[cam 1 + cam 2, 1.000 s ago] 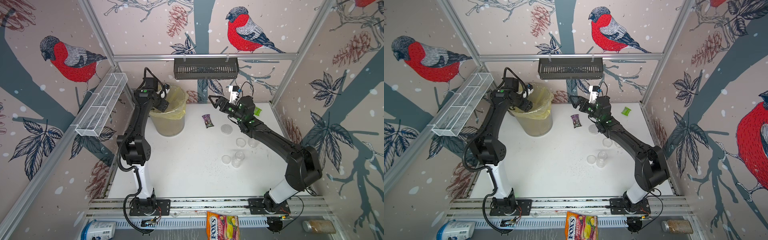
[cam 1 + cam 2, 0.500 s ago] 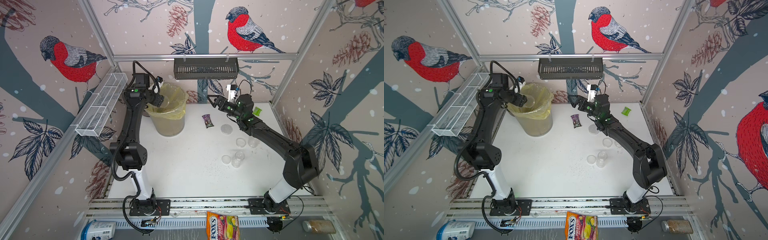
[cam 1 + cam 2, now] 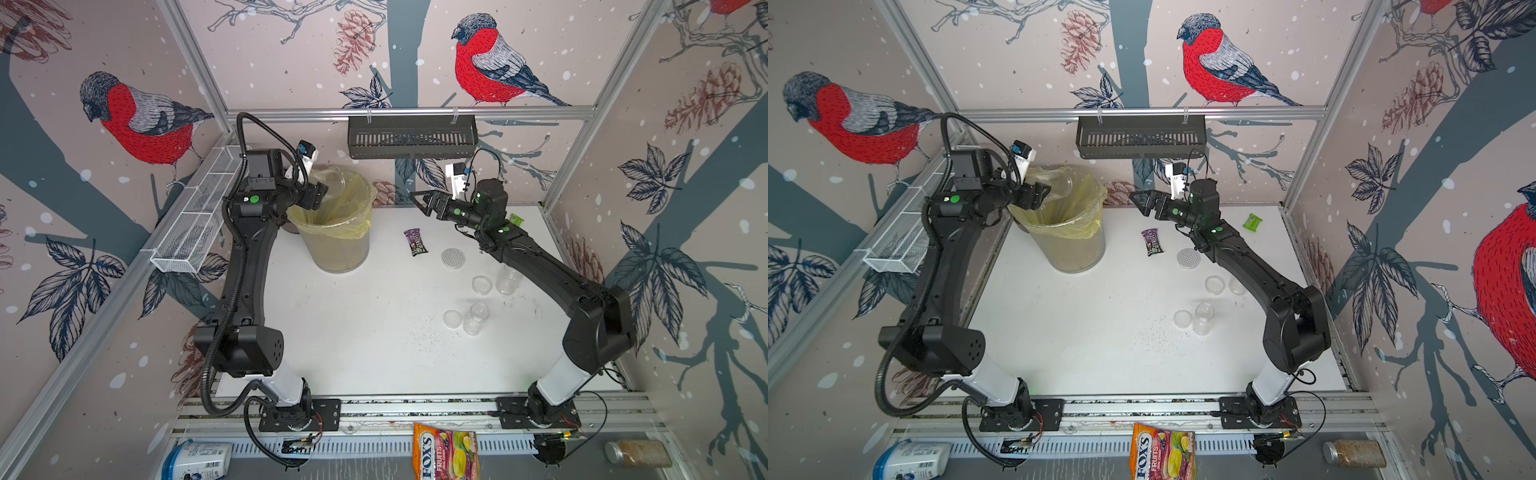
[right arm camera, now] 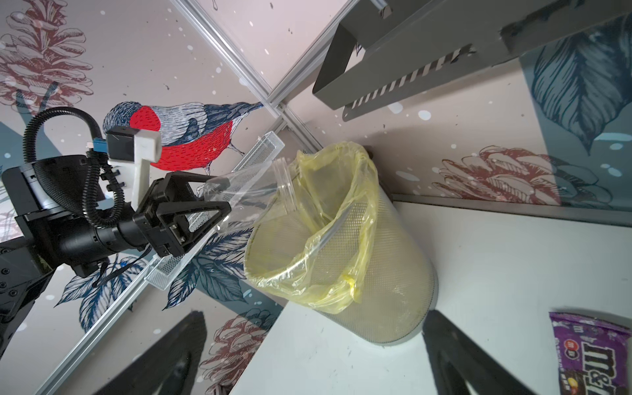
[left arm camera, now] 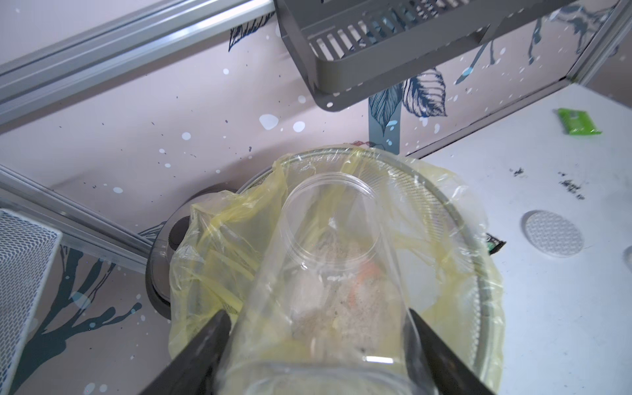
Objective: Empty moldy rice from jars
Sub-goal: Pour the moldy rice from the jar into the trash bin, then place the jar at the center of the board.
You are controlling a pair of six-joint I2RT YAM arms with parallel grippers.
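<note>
left pincer [image 3: 320,194] is clamped on the wide jar [image 5: 328,273], one finger on each side of the wall near its base

jar has no lid and is tipped on its side, mouth pointing away from the pincer, over the opening of the mesh bin [image 3: 340,253] with the yellow liner [image 4: 342,171]

moldy rice [image 5: 342,307]: pale grainy heap ahead of the left pincer, seen through the jar wall and mouth, down in the liner; cannot tell if any is in the jar itself

right pincer [image 3: 417,203] has its jaws wide apart with nothing between them, in the air above the tabletop [image 3: 353,332], tips aimed toward the bin

M&M's bar [image 3: 415,242] lies flat below the right pincer, slightly to one side

dotted silver lid [image 3: 453,257] lies flat behind the right pincer, beside that arm

further back along the arm, nearer slim jar [image 3: 508,279] and farther slim jar [image 3: 476,318] stand upright and open, each with a clear lid just beside it
</note>
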